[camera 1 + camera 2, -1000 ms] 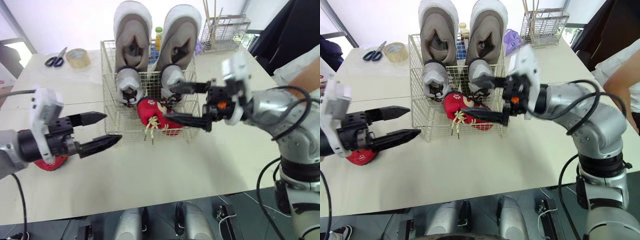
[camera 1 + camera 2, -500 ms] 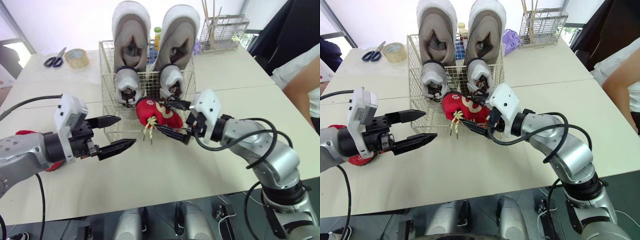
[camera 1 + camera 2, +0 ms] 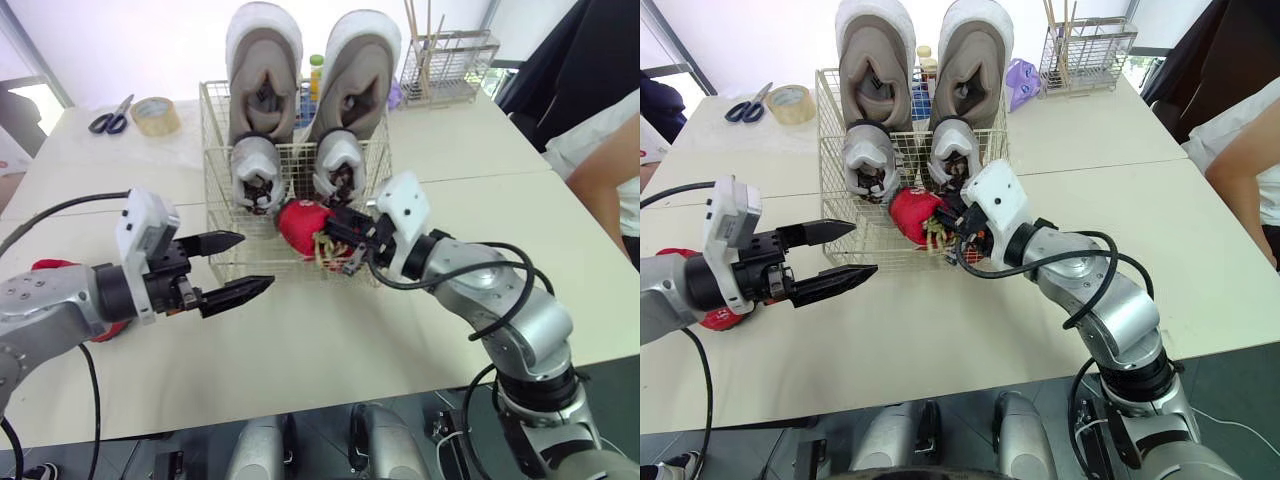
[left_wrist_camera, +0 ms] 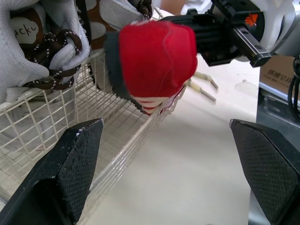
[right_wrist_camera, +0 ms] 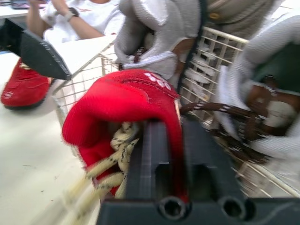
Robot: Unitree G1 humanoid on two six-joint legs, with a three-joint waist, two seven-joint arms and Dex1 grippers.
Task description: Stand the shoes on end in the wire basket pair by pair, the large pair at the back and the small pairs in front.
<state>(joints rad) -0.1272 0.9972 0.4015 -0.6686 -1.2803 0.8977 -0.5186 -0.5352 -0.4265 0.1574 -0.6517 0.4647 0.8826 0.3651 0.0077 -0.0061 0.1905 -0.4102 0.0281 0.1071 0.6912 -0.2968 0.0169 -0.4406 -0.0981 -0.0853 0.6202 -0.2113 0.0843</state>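
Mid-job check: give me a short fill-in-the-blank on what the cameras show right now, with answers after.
1. The right gripper is shut on a ____ shoe at the front of the wire basket.
2. The left gripper hovers over the table with its fingers ____.
3. The large grey shoes stand at the ____ of the basket.
4. Beside the scissors lies a roll of ____.
Missing words: red; open; back; tape.

Legible marking, one item: a brown tag point(image 4: 22, 32) on the tongue of a small grey shoe point(image 4: 21, 65) standing in the wire basket point(image 4: 47, 91); the visible pale letters read "ucku". The red shoe point(image 5: 126, 101) bears small white marks point(image 5: 154, 80) on its upper. These marks cannot be read.
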